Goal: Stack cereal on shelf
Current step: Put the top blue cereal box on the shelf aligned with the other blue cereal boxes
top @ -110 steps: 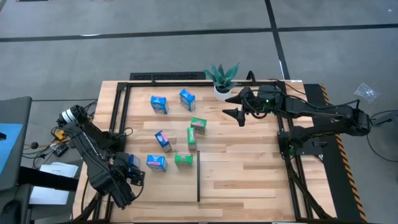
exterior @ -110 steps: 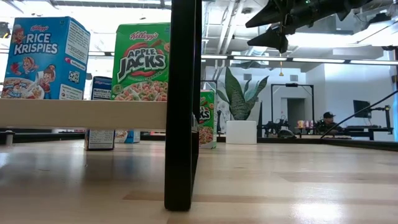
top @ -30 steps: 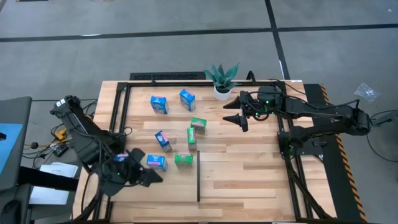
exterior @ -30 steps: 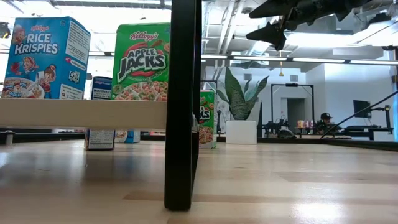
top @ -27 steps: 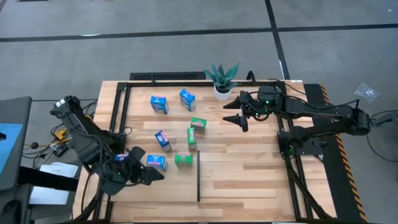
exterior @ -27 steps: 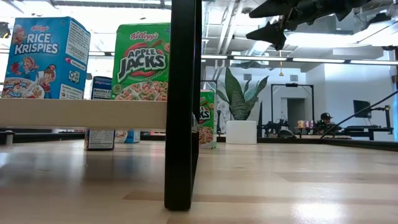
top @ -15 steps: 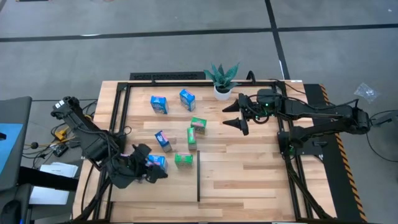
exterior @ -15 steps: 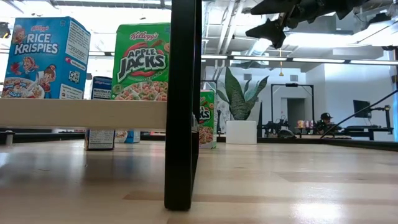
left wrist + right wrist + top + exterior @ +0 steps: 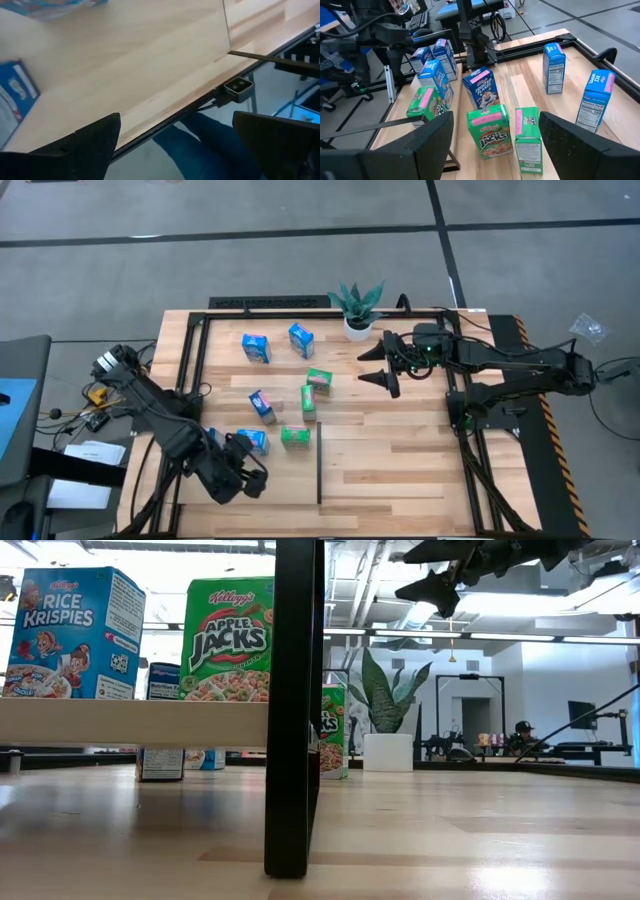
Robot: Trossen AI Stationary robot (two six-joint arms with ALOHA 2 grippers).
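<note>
Left gripper [image 9: 243,477] wide, low at table's [image 9: 400,460] front-left edge, right gripper [image 9: 378,367] wide, raised beside plant [image 9: 357,304].

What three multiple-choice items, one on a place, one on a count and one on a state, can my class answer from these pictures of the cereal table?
1. Where does the potted plant stand?
A. At the far edge of the table
B. On the floor
C. On a box

2. How many green cereal boxes are there?
A. One
B. Three
C. Five

3. The right gripper is:
A. Shut on a box
B. Open and empty
C. Shut on the plant

Answers: 1 A, the high view shows it there. 2 B, three green tops show. 3 B, its fingers stand apart with nothing between them.
</note>
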